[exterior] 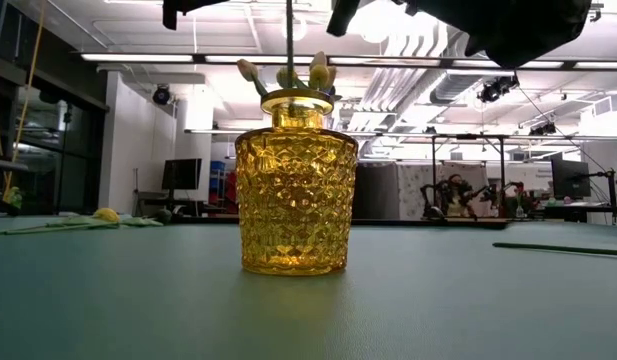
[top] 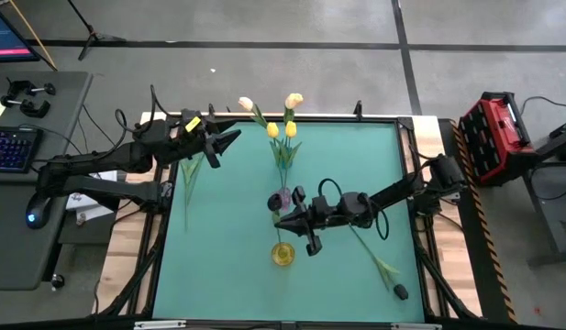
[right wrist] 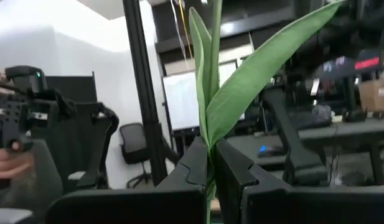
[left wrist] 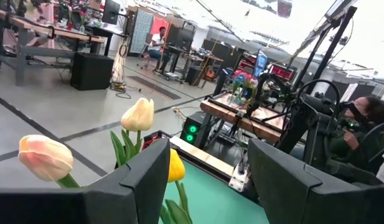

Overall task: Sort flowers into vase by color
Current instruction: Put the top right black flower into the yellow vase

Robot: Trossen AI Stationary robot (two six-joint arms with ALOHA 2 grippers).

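The yellow vase (exterior: 295, 187) at the low view's centre is glossy faceted glass. The green table mat (exterior: 438, 310) below looks matt and finely textured.

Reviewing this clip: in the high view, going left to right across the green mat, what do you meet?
Left gripper → cream and yellow tulips → yellow vase → right gripper, shut on a green stem → dark tulip.

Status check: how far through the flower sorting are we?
Done: unclear; buds show at the yellow vase mouth, in or behind it I cannot tell. In hand: right gripper, jaws shut on a green stem above that vase. Left: a dark tulip and a yellow tulip lie on the mat; left gripper waits open, far left.
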